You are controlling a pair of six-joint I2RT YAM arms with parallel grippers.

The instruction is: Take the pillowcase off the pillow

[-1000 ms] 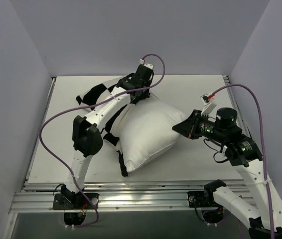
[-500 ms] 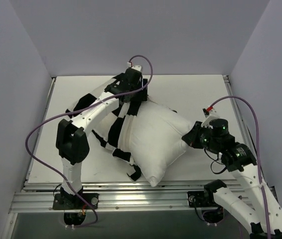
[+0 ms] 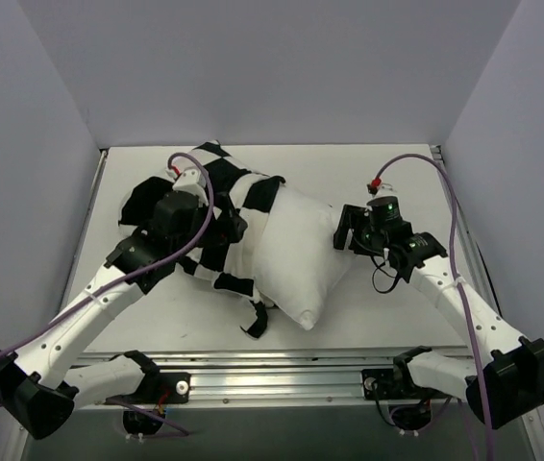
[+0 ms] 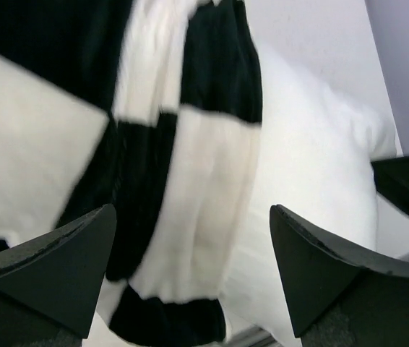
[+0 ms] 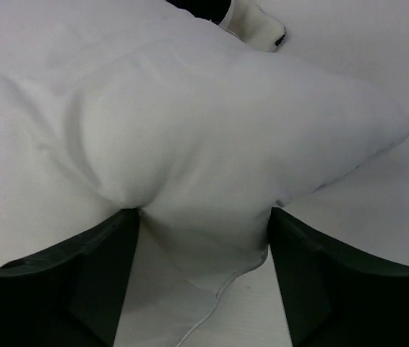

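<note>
The white pillow lies on the table, its left part still inside the black-and-white checkered pillowcase, which is bunched up to the left. My left gripper hovers over the bunched pillowcase, open wide and holding nothing; the bare pillow shows to its right. My right gripper is at the pillow's right corner. In the right wrist view it stands open with the pillow's seamed corner lying loosely between the fingers.
White walls close in the table on the left, back and right. A metal rail with the arm bases runs along the near edge. Purple cables loop above both arms.
Both grippers have opened and let go. The left arm has swung back to the left, the pillowcase has slid left, and the pillow has dropped flatter onto the table.
</note>
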